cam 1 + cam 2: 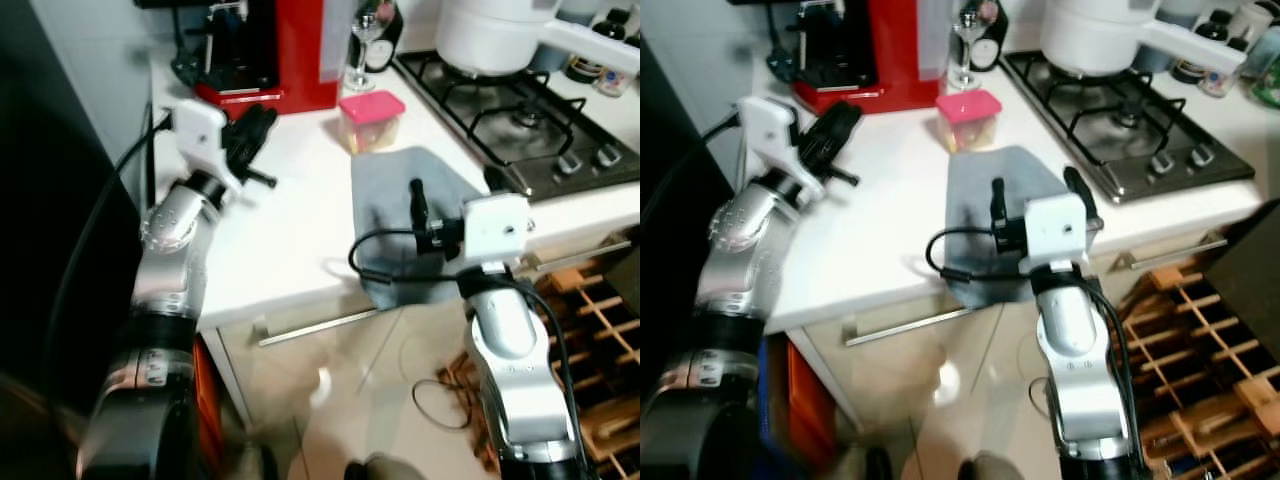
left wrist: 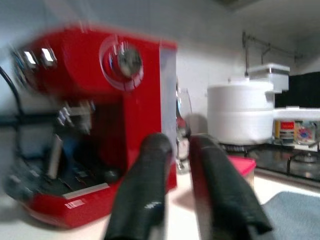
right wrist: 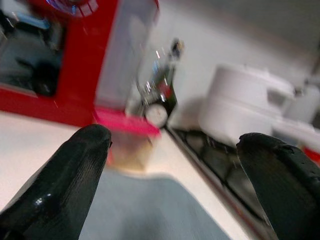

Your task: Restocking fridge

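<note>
White tabletop (image 1: pixel 280 240) ran across the kitchen in front of me, with a gas hob (image 1: pixel 520 125) set into it on my right and a white pot (image 1: pixel 495 35) standing on the burners. At the back stood a red coffee machine (image 1: pixel 270 50), and just beside it a wine glass (image 1: pixel 362 45) with a dark bottle (image 1: pixel 385 30) behind. A grey cloth (image 1: pixel 410 215) lay on the tabletop near the front edge, one corner drooping over it. Just beyond the cloth, between it and the coffee machine, sat the tub (image 1: pixel 370 120), a small clear container with a pink lid, upright and closed. My left end effector (image 1: pixel 250 135) hung over the tabletop in front of the coffee machine, its two black fingers (image 2: pixel 145 195) close together with only a thin gap and nothing between them. My right end effector (image 1: pixel 455 195) hovered above the cloth, pointing toward the tub, its fingers (image 3: pixel 65 185) spread wide apart and empty, well short of the tub. Below the tabletop ran a drawer with a long metal handle (image 1: pixel 320 328), and to my right a wooden rack (image 1: pixel 600 340) stood on the pale floor, where a loop of black cable (image 1: pixel 440 405) lay.
</note>
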